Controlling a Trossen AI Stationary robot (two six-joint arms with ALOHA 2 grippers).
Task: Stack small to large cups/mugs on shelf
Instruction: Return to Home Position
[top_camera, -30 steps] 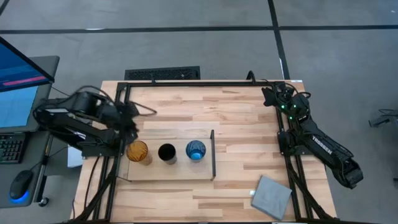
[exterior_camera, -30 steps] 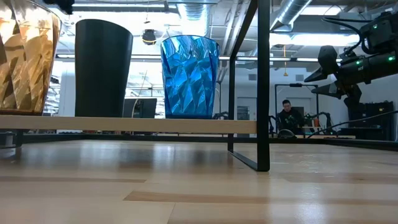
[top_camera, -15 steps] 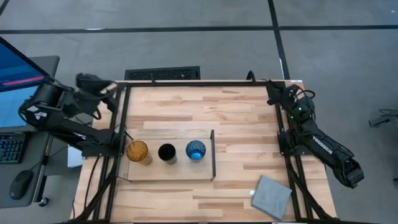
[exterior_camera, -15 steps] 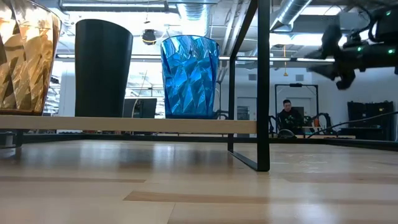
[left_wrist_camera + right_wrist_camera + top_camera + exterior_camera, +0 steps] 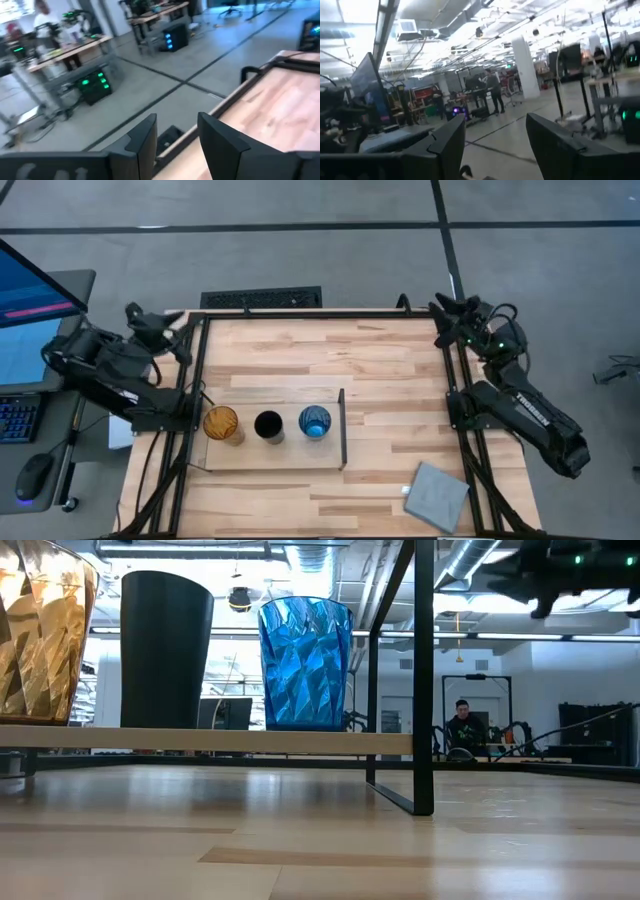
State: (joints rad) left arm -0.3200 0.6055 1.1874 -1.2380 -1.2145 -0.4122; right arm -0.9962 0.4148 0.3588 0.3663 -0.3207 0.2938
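At the far left corner of the tabletop (image 5: 390,370) we find the left gripper (image 5: 160,330), its fingers (image 5: 142,145) spread apart around nothing. On the shelf (image 5: 300,458), left of the tabletop's middle, we count three cups upright in a row. The orange tumbler (image 5: 221,423) is at the shelf's left end, then comes the black cup (image 5: 268,425), then the blue cup (image 5: 314,421) just beside the dark upright wall (image 5: 343,428). The right gripper (image 5: 452,315) hangs over the far right corner, fingers (image 5: 447,145) parted and empty. A grey pad (image 5: 437,496) lies near the near right corner.

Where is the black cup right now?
In the high view the black cup stands on the shelf, between the orange cup and the blue cup.
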